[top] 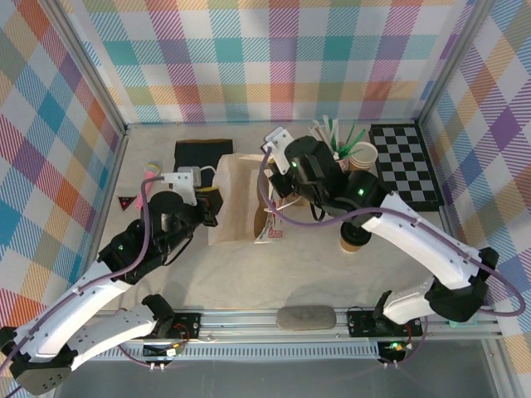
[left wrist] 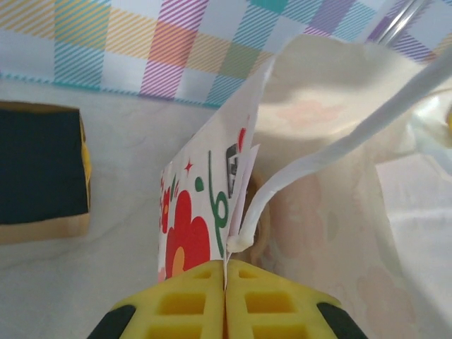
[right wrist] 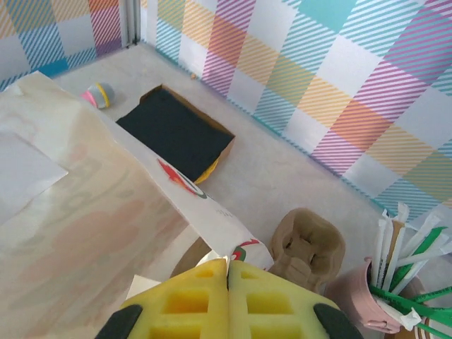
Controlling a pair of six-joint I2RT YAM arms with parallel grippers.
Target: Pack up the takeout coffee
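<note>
Though near bag [top: 236, 199], takeout coffee [top: 353, 240] apart from right tool [right wrist: 227, 272].

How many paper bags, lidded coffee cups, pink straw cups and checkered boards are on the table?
paper bag: 1
lidded coffee cup: 1
pink straw cup: 1
checkered board: 1
Total: 4

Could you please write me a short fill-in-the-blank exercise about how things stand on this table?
1. The left gripper and the right gripper are each ____ on an edge of the paper bag.
2. The takeout coffee stands on the table, ____ the bag.
3. The straws stand in a ____ cup.
Missing words: shut; outside; pink.
</note>
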